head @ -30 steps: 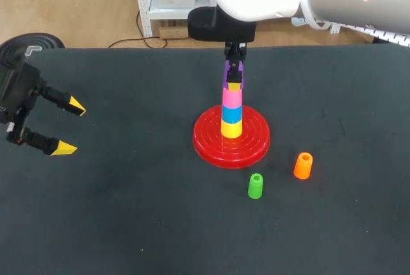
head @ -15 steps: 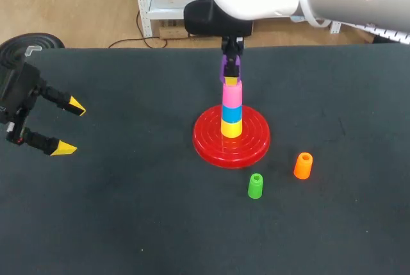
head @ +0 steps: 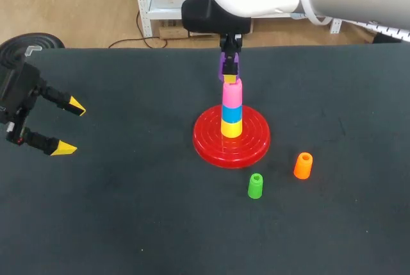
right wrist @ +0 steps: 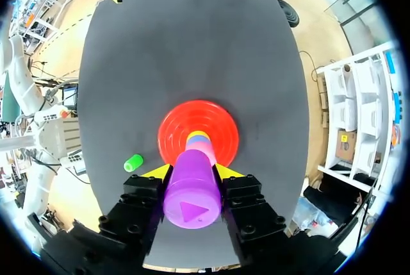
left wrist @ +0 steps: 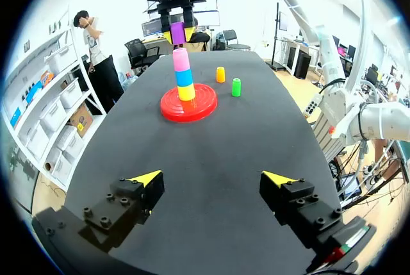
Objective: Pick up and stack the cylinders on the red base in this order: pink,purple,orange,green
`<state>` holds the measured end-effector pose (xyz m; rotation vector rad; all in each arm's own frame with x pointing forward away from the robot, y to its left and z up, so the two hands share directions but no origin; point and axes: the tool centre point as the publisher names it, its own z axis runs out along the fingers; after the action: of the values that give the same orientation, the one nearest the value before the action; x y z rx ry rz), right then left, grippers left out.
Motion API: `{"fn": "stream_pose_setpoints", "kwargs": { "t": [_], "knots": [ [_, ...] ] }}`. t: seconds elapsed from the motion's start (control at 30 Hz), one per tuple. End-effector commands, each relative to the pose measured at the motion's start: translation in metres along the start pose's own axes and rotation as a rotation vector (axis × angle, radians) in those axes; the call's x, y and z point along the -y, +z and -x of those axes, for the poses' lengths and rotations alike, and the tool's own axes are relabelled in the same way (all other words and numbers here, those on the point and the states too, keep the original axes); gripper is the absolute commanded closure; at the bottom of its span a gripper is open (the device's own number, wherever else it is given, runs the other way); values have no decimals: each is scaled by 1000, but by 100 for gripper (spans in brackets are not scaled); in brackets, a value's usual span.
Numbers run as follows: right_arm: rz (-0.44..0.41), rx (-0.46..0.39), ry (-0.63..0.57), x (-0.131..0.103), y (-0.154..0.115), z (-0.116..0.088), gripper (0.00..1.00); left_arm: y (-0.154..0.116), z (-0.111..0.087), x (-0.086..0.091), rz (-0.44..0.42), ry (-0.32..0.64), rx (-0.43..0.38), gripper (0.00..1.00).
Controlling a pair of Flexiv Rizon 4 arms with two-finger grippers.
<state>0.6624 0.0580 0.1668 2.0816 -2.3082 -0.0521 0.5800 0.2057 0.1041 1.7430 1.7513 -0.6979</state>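
Right gripper (right wrist: 191, 171), pinching purple (right wrist: 192, 198), has risen clear above pink (head: 232, 93); purple unseated. Left gripper (head: 67, 127) spread, idle.

base (head: 208, 140): red
stack (head: 232, 109) on base: yellow, blue, pink
raised cylinder (head: 229, 65): purple
cylinder nearest base (head: 255, 186): green
outer cylinder (head: 303, 165): orange

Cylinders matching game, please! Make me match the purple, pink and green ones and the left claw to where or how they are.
1. purple cylinder
2. pink cylinder
3. green cylinder
4. left claw

A. topmost on the red base
B. open, empty
C. on the table, beside the orange cylinder
D. held in the right claw

Pairs: 1-D, 2-A, 3-C, 4-B
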Motion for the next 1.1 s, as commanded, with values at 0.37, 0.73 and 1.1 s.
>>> {"fn": "stream_pose_setpoints", "kwargs": {
  "t": [0.37,0.73,1.1],
  "knots": [
    [-17,5,5,-4,-7,-4,100,0,-1,0,3,3,3,0],
    [0,0,1,2,-3,-8,100,0,-1,0,3,3,3,0],
    [-2,37,-3,3,1,-13,100,0,-1,0,3,3,3,0]
  ]
}}
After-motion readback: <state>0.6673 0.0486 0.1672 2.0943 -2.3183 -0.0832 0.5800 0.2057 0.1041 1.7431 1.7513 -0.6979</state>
